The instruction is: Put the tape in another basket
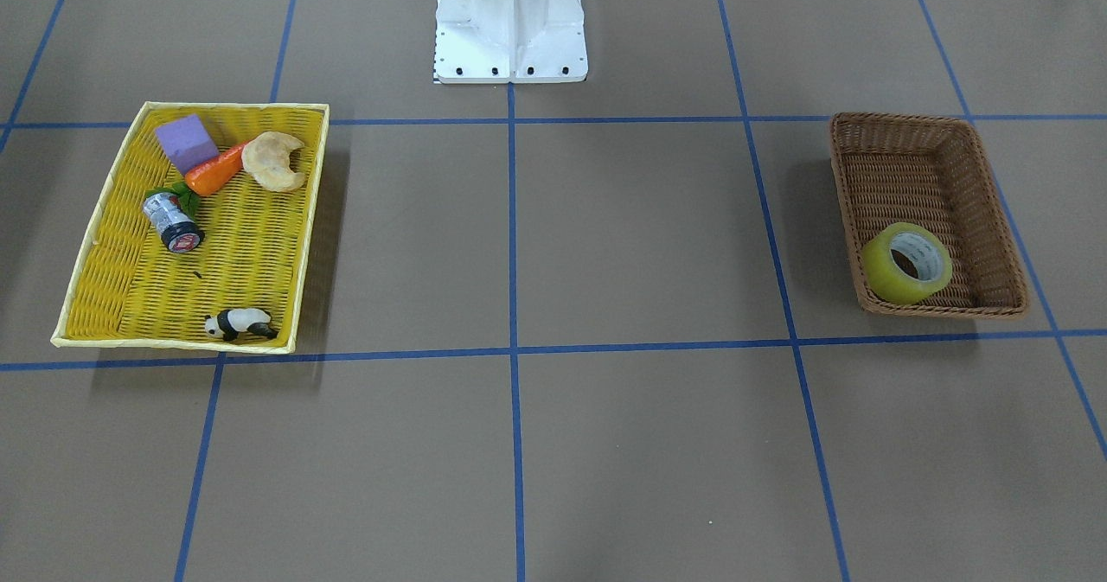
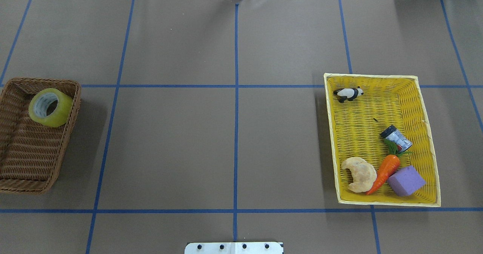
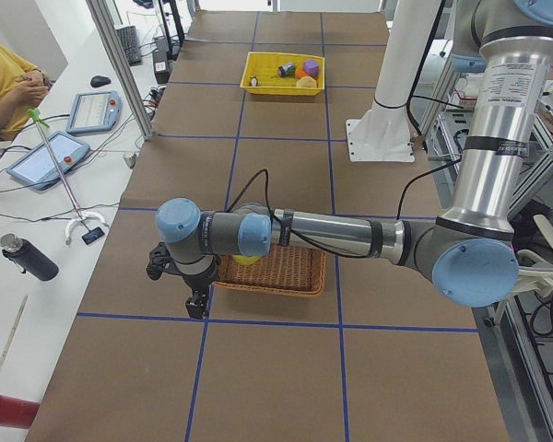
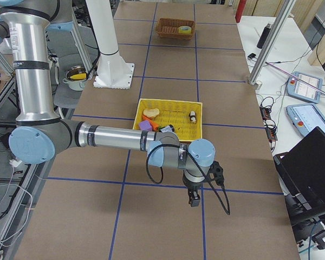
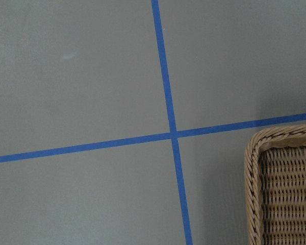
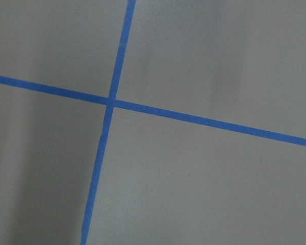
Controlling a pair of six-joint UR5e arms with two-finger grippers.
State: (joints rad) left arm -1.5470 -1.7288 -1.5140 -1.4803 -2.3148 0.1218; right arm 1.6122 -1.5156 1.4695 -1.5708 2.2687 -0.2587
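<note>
The yellow tape roll (image 1: 906,262) lies tilted in the dark brown wicker basket (image 1: 899,171), against its side toward the yellow basket; it also shows in the overhead view (image 2: 50,107). My left gripper (image 3: 195,299) shows only in the exterior left view, hanging over the table just beyond that basket (image 3: 276,272); I cannot tell whether it is open or shut. My right gripper (image 4: 194,199) shows only in the exterior right view, over bare table beyond the yellow basket (image 4: 179,116); I cannot tell its state. The left wrist view shows the brown basket's corner (image 5: 275,194).
The yellow woven basket (image 2: 362,125) holds a toy panda (image 2: 349,94), a small silver can (image 2: 396,137), a carrot (image 2: 385,171), a croissant (image 2: 360,174) and a purple block (image 2: 405,181). Blue tape lines grid the brown table. The white robot base (image 1: 510,24) stands at the table's edge.
</note>
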